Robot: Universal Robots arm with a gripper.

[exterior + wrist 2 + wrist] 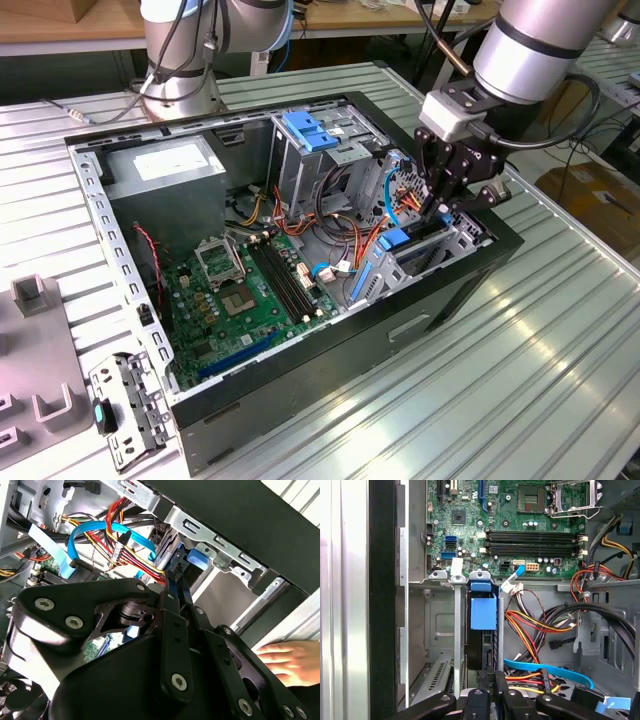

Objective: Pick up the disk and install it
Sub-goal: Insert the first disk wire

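Observation:
The disk (482, 615), a dark flat drive with bright blue carrier rails, stands on edge in the slotted drive bay at the corner of the open computer case (300, 390). In the exterior view its blue end (397, 240) shows just below my gripper (437, 207), on that view's right. Both wrist views show my gripper (489, 679) with its black fingers (172, 605) pressed close together on the disk's near edge. The disk's blue tab (197, 560) sits beyond the fingertips, against the bay's metal frame. The lower part of the disk is hidden inside the bay.
Bundled red, yellow and orange wires and a light-blue cable (545, 667) crowd the space beside the bay. The motherboard (250, 290) lies on the case floor, and a tall grey cage with a blue latch plate (305, 130) stands behind. A person's hand (285, 660) rests outside the case wall.

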